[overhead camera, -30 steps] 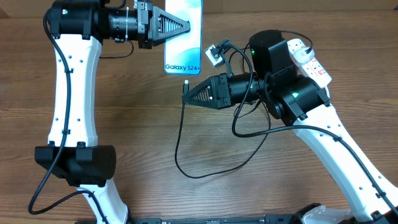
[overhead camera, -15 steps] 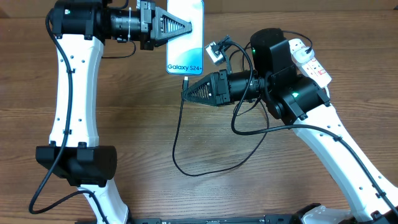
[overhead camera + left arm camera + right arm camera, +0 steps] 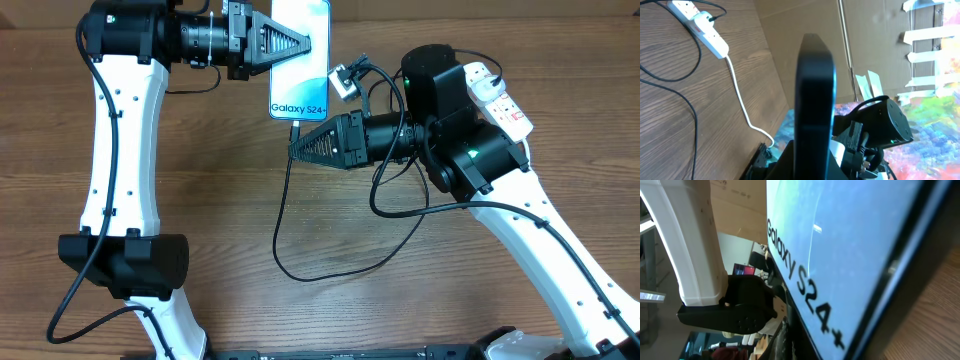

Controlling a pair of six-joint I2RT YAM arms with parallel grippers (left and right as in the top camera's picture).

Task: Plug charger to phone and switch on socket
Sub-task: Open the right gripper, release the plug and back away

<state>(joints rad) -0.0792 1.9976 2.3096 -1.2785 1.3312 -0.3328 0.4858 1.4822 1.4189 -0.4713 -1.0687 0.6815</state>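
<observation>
Overhead: the phone (image 3: 300, 92) is held off the table (image 3: 220, 200) at the top centre, screen up and lit, clamped through its thickness by the left gripper (image 3: 303, 42). Just below its lower edge the right gripper (image 3: 293, 148) is pinched tight on the charger (image 3: 279, 215) near the connector. The tip is pointed up at the phone's bottom edge, apparently touching it, though whether it is seated cannot be told. The rest of the cable is looped loosely on the wood.

The socket (image 3: 497, 96) is seen at the far right, partly behind the right arm, well apart from both grippers.

Left wrist: only the phone's dark edge (image 3: 814, 100) is shown, upright in the fingers. The socket (image 3: 702, 27) and its white cord (image 3: 742, 100) are plain here.

Right wrist: the view is filled by the blue screen (image 3: 850, 245), lettering legible. The connector is not made out here.
</observation>
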